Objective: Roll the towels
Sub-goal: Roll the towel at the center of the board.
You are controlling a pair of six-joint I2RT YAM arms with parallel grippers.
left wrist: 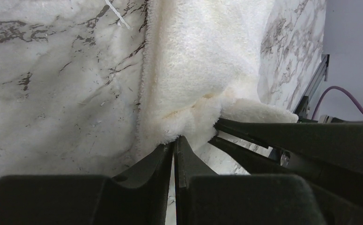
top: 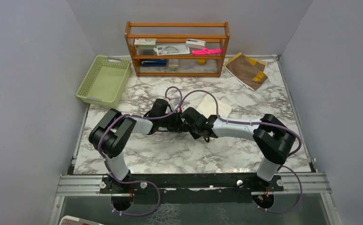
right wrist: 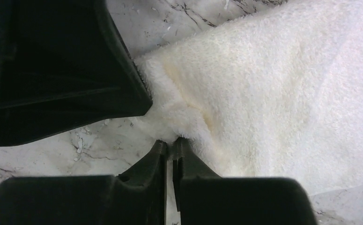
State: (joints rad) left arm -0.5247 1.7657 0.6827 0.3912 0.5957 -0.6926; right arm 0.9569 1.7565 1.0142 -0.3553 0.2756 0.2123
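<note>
Nearest to us, both arms reach in over the marble worktop [top: 170, 154] and meet near its middle. Our left hand [left wrist: 174, 140] has its fingers drawn together, and the near edge of the cream towel [left wrist: 203, 56] bunches right at their tips; we read that as a pinch on the hem. Our right hand [right wrist: 172, 143] sits just beside it, fingers likewise closed, with the pile puckered into the tips, so it grips the same edge.

From that edge the cream towel spreads away from us, lying flat on the worktop. We judge it to be light, limp and thick-piled. It should fold over itself readily, sag wherever it is unsupported, and hold no shape of its own. The fuzzy surface should not slip out of the fingers, but the smooth marble may let the whole cloth slide rather than turn over. With both holds so close together, the outer parts of the edge may lag behind, so we would rather grip nearer the two corners.

Farther off, well apart at the far right, the brown towel [top: 247, 70] lies flat and unrolled beside the wooden shelf [top: 177, 30]. A green basket [top: 97, 99] stands at the far left.
</note>
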